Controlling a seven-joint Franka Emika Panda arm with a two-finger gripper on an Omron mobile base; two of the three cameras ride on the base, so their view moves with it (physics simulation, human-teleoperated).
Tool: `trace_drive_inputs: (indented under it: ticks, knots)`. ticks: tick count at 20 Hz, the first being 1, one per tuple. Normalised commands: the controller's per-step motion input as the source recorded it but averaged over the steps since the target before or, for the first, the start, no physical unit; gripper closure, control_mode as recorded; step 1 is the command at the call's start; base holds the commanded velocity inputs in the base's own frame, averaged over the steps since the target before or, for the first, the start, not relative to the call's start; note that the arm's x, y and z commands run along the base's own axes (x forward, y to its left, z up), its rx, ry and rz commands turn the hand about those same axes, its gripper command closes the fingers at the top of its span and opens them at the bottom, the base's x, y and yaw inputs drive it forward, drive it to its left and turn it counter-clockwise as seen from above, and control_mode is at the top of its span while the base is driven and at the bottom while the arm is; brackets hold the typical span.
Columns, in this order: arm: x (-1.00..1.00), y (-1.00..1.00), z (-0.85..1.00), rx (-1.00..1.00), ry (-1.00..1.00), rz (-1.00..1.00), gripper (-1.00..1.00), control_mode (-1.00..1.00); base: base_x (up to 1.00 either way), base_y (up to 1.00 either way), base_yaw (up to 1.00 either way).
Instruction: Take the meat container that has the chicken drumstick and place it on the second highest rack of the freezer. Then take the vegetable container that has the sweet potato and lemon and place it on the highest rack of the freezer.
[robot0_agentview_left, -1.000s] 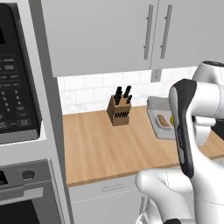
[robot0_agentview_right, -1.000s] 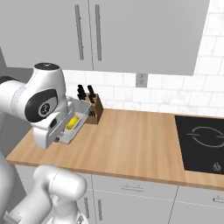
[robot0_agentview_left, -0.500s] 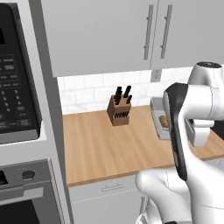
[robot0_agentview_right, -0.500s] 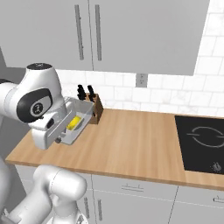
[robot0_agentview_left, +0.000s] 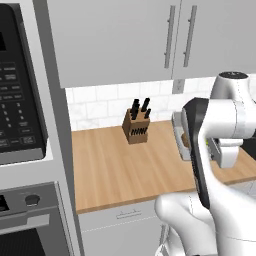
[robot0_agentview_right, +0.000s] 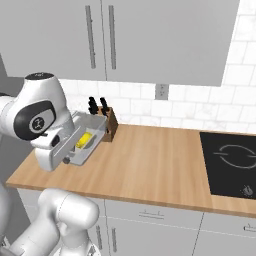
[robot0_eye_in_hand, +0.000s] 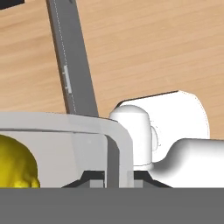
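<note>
One container: a clear vegetable container (robot0_agentview_right: 89, 140) is lifted off the worktop (robot0_agentview_right: 150, 165), tilted, just to the left of the knife block (robot0_agentview_right: 107, 122) in the right base view.
Jaws: the gripper (robot0_eye_in_hand: 113, 173) is clamped together on the container's rim; in the hand view the grey wall of the container (robot0_eye_in_hand: 114, 151) stands right between the two dark tips.
Lemon: the bright-yellow lemon (robot0_eye_in_hand: 15, 164) lies inside the container, at the lower left of the hand view; from the right base view a yellow patch (robot0_agentview_right: 86, 139) shows through the clear wall.
Sweet potato: a brownish bit (robot0_agentview_left: 185, 140) shows in the container in the left base view, to the right of the knife block; too small to tell for sure.
Knife block: wooden, black handles upright, at the back of the worktop near the tiled wall (robot0_agentview_left: 105, 102).
Arm: the white arm (robot0_agentview_left: 220, 125) covers most of the container in the left base view.
Cooktop: a black cooktop (robot0_agentview_right: 230, 162) sits far to the right of the knife block.
</note>
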Motion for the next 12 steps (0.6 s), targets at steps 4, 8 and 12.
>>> trace_drive_inputs:
  ticks: [4,8,12]
  knots:
    - [0.0,0.0,0.0,0.0,0.0,0.0,1.0,1.0,-0.61,-0.11,0.01]
    - [0.0,0.0,0.0,0.0,0.0,0.0,1.0,1.0,-1.0,-0.23,0.01]
    - [0.0,0.0,0.0,0.0,0.0,0.0,1.0,1.0,-0.92,0.09,0.52]
